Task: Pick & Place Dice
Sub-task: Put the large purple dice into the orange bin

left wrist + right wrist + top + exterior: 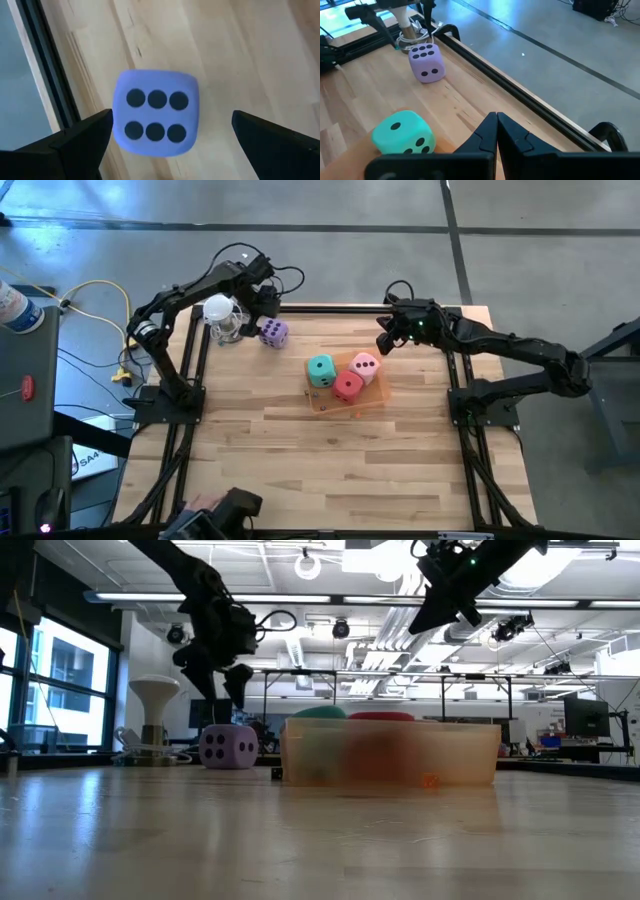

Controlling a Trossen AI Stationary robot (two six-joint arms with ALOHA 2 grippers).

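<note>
The purple die point(272, 332) rests on the table at the far left, six pips up, clear of the tray; it also shows in the left wrist view point(156, 114) and the low view point(228, 747). My left gripper point(220, 680) hangs open just above it, one finger on either side point(171, 120), touching nothing. The green-teal die point(321, 370), pink die point(365, 364) and red die point(347, 386) sit in the translucent orange tray point(375, 395). My right gripper point(385, 340) is shut and empty, high above the tray's far side point(496, 125).
A clear cup with a white round top point(222, 315) stands just left of the purple die, close to my left arm. Dark rails run along the table's far and side edges. A dark object point(235, 505) lies at the near edge. Bare wood lies in front of the tray.
</note>
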